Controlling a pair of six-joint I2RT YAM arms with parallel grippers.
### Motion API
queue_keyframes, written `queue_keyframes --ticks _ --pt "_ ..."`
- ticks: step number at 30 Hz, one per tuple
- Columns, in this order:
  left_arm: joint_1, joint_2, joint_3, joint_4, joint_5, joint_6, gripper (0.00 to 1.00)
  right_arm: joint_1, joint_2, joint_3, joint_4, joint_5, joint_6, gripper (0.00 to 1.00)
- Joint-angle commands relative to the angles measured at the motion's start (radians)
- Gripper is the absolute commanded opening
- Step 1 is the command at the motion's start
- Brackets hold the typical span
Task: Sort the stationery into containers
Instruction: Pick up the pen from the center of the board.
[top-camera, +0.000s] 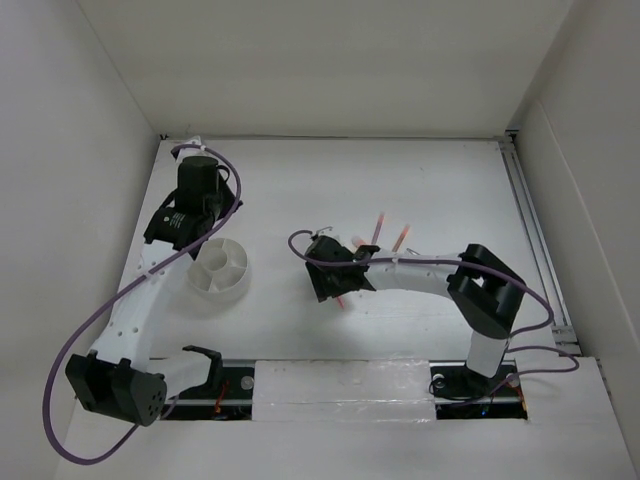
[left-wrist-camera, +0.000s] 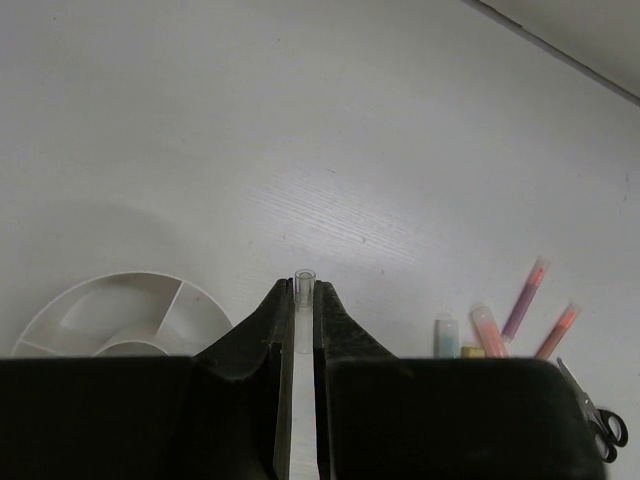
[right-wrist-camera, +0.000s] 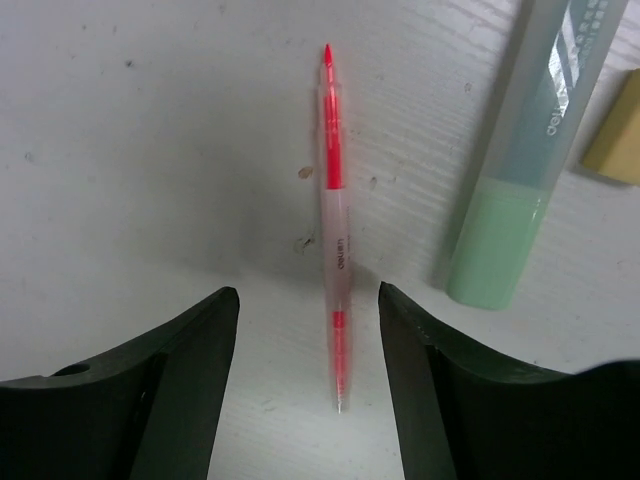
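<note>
My right gripper (right-wrist-camera: 307, 300) is open, low over the table, its jaws on either side of a thin red pen (right-wrist-camera: 333, 230) that lies flat. A stubby green marker (right-wrist-camera: 510, 190) and a yellow-orange block (right-wrist-camera: 615, 140) lie to its right. My left gripper (left-wrist-camera: 304, 290) is shut on a thin clear-tipped pen (left-wrist-camera: 305, 285), just beyond the white divided tub (left-wrist-camera: 120, 315). In the top view the left gripper (top-camera: 205, 215) is behind the tub (top-camera: 220, 268) and the right gripper (top-camera: 335, 285) covers part of the stationery.
Two more pens (top-camera: 378, 228) (top-camera: 400, 237) lie behind the right gripper. The left wrist view shows markers (left-wrist-camera: 487, 328), pens (left-wrist-camera: 527, 297) and black-handled scissors (left-wrist-camera: 600, 420) to the right. White walls close in the table on both sides and the back.
</note>
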Motion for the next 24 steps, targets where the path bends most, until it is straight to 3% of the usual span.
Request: queue_keyframes --ticks 1,10,12,13,21,24 --pt "-0.001 -0.056 -0.005 0.061 0.014 0.025 0.0 -0.025 0.023 0.032 0.058 -0.021 -0.007 0.63" --pt "-0.001 -0.065 -0.005 0.061 0.014 0.025 0.0 -0.025 0.084 0.042 0.016 -0.022 0.002 0.54" --pt "-0.001 -0.065 -0.005 0.061 0.005 0.025 0.0 -0.016 0.093 0.032 0.007 -0.032 0.002 0.44" --pt "-0.001 -0.065 -0.005 0.049 0.005 0.025 0.0 -0.016 0.093 0.032 -0.004 -0.022 0.014 0.34" --pt "-0.001 -0.047 0.026 0.029 -0.023 0.016 0.0 0.033 0.15 0.052 -0.083 0.057 0.043 0.19" --pt "-0.001 -0.047 0.026 0.02 -0.023 0.016 0.0 0.034 0.164 0.052 -0.082 0.044 0.043 0.0"
